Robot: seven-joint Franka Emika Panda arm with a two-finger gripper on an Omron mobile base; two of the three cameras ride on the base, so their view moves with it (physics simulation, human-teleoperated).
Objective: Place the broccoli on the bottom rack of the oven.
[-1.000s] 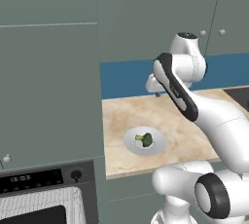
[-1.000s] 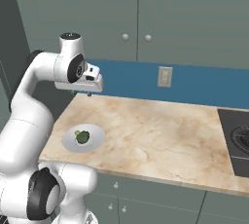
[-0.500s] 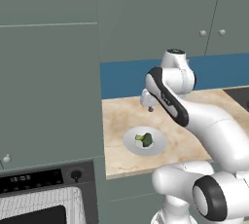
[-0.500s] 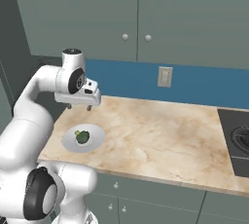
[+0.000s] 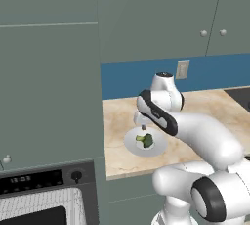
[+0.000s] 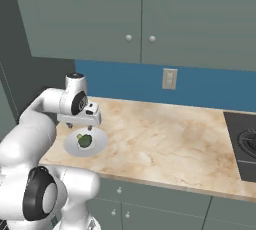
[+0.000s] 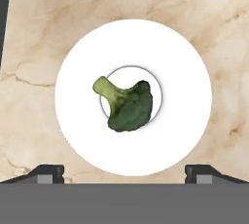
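The broccoli [image 7: 126, 106] is a small green floret lying in the middle of a round pale plate [image 7: 180, 72] on the marble counter. My gripper [image 7: 124, 174] points straight down over it, open, with the fingertips [image 7: 48, 172] spread wide and nothing between them. From the left base view the gripper [image 5: 142, 127] hangs just above the broccoli [image 5: 145, 141] and the plate [image 5: 129, 143]. The right base view shows the gripper [image 6: 81, 128] over the broccoli [image 6: 85, 140] on the plate [image 6: 101, 144]. The oven [image 5: 39, 182], with black control strip and knob, sits low on the left, door open.
The marble counter [image 6: 165, 134] stretches right to a dark cooktop [image 6: 245, 146]. A wall outlet [image 6: 169, 79] sits on the blue backsplash. A tall grey-green cabinet [image 5: 49, 87] stands left of the counter above the oven. Upper cabinets hang overhead.
The arm has swung down and to the left, bringing the gripper from high above the counter to just over the plate. The broccoli and plate have not moved.
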